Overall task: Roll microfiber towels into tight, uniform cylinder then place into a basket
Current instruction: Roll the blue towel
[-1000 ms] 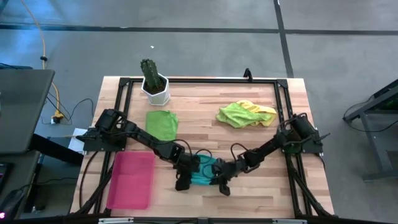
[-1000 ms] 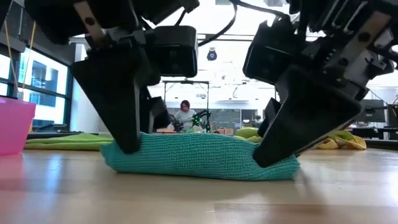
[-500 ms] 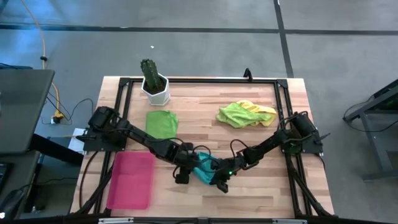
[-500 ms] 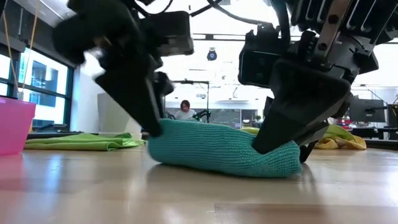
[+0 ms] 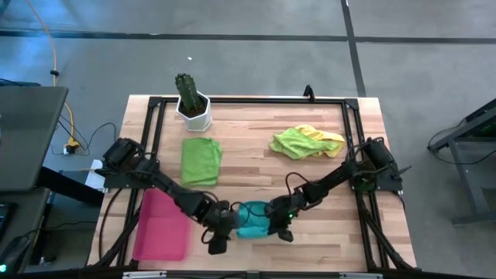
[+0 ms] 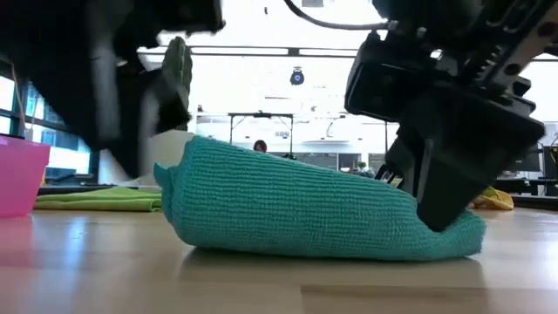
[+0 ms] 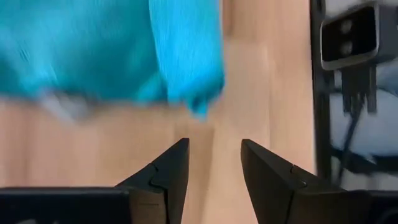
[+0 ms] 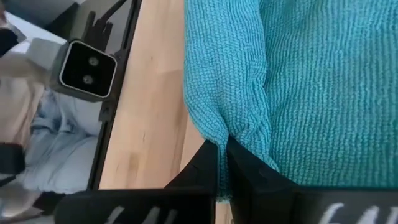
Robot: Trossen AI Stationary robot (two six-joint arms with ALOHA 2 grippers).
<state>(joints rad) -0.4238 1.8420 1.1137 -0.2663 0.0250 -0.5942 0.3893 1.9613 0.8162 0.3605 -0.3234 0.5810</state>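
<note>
Two end effectors flanked the teal towel (image 5: 252, 219): the right (image 8: 222, 163) pinched its right edge; the left (image 7: 213, 167), parted and empty, sat just left.

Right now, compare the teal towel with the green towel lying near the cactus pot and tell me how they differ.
The teal towel is bunched into a thick roll near the table's front edge; the green towel lies flat and folded farther back. The right gripper is shut on the teal towel's edge, and the left gripper stands open just off it; no gripper is near the green towel. Both are small soft cloths resting on the wooden table, outside the basket.
</note>
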